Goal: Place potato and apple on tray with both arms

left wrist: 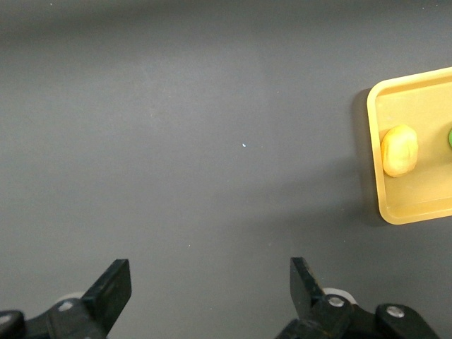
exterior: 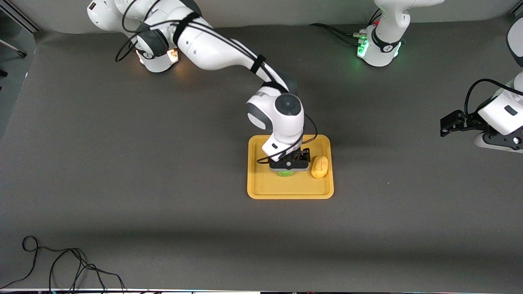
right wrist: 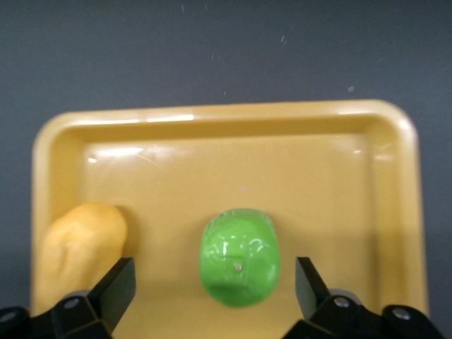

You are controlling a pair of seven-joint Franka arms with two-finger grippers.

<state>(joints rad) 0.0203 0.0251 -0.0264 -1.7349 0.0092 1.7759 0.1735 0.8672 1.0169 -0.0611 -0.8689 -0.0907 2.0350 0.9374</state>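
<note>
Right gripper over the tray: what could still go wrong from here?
1. The right gripper is open, fingers well above the apple on the tray; dipping crookedly could nudge the roundish apple into a roll.
2. One finger sits well above the potato; sideways drift lower down could bump it toward the low rim.
3. The left gripper waits open over bare table, so collision looks unlikely.

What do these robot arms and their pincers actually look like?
Both arms are glossy white, rounded segments with dark grey joints. Black cables, strapped on with black bands, run along the right arm. The left arm's base glows green, the right arm's orange. The left gripper and right gripper are black, each with two wedge-shaped fingers and silver screws.
</note>
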